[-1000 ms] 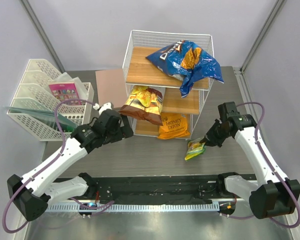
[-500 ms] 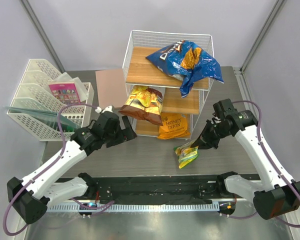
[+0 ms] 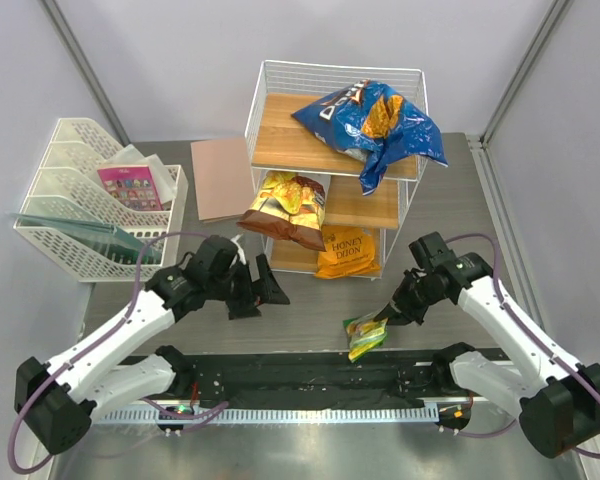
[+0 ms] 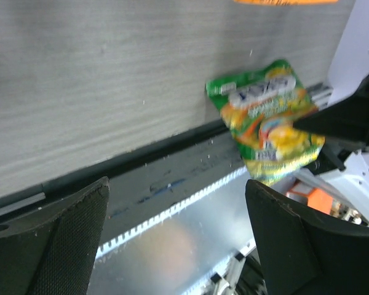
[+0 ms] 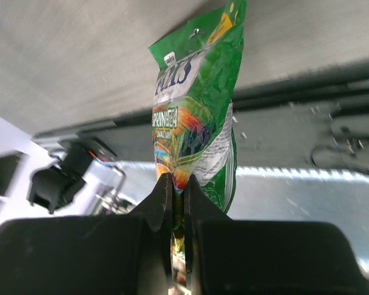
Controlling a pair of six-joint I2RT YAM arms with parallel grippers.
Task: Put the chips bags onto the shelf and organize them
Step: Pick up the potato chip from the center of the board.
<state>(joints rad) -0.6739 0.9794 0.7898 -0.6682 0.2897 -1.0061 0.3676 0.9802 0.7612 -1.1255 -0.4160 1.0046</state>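
The small green-yellow chips bag (image 3: pixel 363 335) (image 5: pixel 194 117) hangs over the table's near edge, with my right gripper (image 3: pixel 385 312) (image 5: pixel 178 184) shut on its end. My left gripper (image 3: pixel 260 293) (image 4: pixel 177 190) is open and empty, left of that bag (image 4: pixel 267 120) and facing it with a gap between. The shelf (image 3: pixel 280 140) stands at the back centre. A blue Doritos bag (image 3: pixel 375 118) lies on its top board, a brown bag (image 3: pixel 285 210) sticks out of the middle tier, and the orange Honey Dijon bag (image 3: pixel 345 255) stands on the bottom tier.
A white mesh file tray (image 3: pixel 90 200) with a pink card packet (image 3: pixel 128 185) stands at the far left. A brown flat board (image 3: pixel 220 178) lies beside the shelf. A black rail (image 3: pixel 310 370) runs along the table's near edge.
My right gripper carried the green-yellow bag left and toward the near edge. My left gripper swung right toward it, its jaws a little narrower.
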